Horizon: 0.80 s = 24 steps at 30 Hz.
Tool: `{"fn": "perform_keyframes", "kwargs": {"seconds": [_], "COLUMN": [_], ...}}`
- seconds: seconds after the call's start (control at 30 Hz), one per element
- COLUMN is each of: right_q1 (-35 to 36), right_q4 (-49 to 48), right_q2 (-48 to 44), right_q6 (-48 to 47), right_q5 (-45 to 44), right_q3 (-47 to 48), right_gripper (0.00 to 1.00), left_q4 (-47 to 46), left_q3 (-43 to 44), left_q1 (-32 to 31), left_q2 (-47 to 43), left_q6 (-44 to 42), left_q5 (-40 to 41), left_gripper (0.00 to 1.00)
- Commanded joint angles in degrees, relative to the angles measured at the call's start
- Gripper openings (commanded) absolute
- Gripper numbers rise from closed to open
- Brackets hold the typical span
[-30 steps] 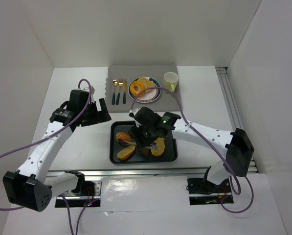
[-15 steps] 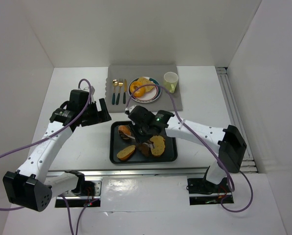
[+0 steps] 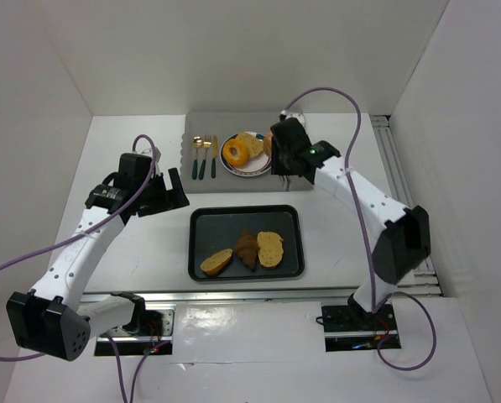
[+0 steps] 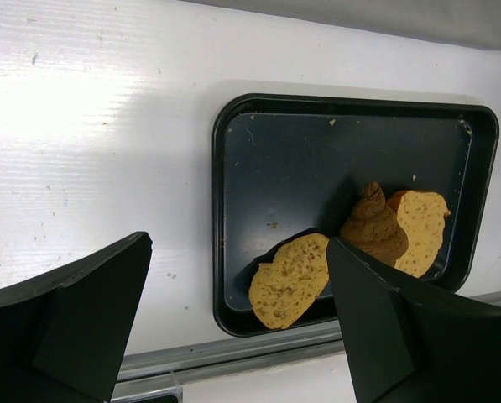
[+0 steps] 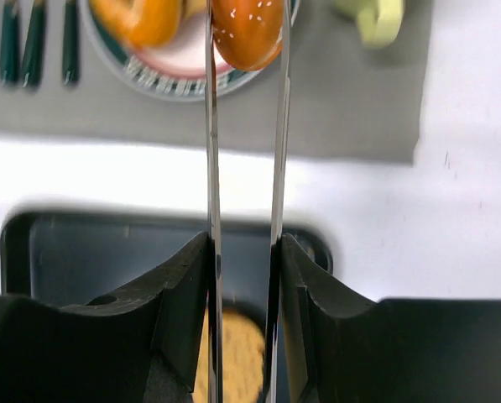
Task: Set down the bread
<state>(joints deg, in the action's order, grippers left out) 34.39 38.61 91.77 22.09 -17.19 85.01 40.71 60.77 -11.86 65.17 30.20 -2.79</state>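
Note:
My right gripper (image 5: 243,243) is shut on thin metal tongs (image 5: 210,126). Their tips pinch a brown seeded bread roll (image 5: 246,29) just over the right side of the plate (image 5: 149,80). From above, the roll (image 3: 268,144) hangs at the plate's (image 3: 248,172) right rim under that gripper (image 3: 279,153). An orange ring-shaped bread (image 3: 236,152) and a pale slice (image 3: 252,143) lie on the plate. My left gripper (image 4: 237,252) is open and empty, hovering left of the black tray (image 3: 201,222).
The tray holds a bread slice (image 3: 216,261), a croissant (image 3: 247,249) and another slice (image 3: 270,248). Cutlery (image 3: 203,156) lies on the grey mat (image 3: 208,124) left of the plate. A pale green cup (image 5: 376,17) stands right of the plate.
The right arm has lifted the roll out of the tray in the tongs and swung it back to the plate. The left arm has stayed still.

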Motion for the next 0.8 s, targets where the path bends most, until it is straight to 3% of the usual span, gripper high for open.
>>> {"fn": "perform_keyframes", "kwargs": {"seconds": [0.0,0.17,0.47,0.7,0.77], "right_q1": [-3.1,-4.9,-5.5,-5.5,-4.3], "right_q4": [-6.8,-6.5,-10.7,-9.3,-8.7], "right_q2": [7.4,12.4,11.9,13.1,11.7], "right_q6": [1.7,1.7,2.8,2.8,2.8], "right_q5": [-1.1,0.2,4.5,6.3,5.0], "right_q3": [8.2,11.6,4.0,4.7,4.7], "right_gripper": [0.38,0.4,0.42,0.55,0.62], "left_q4": [-1.1,-0.5,-0.5,-0.5,-0.5], "left_q3": [2.2,2.2,2.2,2.2,2.2], "left_q1": [0.3,0.3,0.3,0.3,0.3], "left_q2": [0.1,0.1,0.1,0.1,0.1], "left_q6": [-0.4,-0.4,-0.9,-0.9,-0.9], "left_q5": [-0.6,-0.6,-1.8,-1.8,-1.8], "left_gripper": [0.99,0.99,0.99,0.99,0.99]}}
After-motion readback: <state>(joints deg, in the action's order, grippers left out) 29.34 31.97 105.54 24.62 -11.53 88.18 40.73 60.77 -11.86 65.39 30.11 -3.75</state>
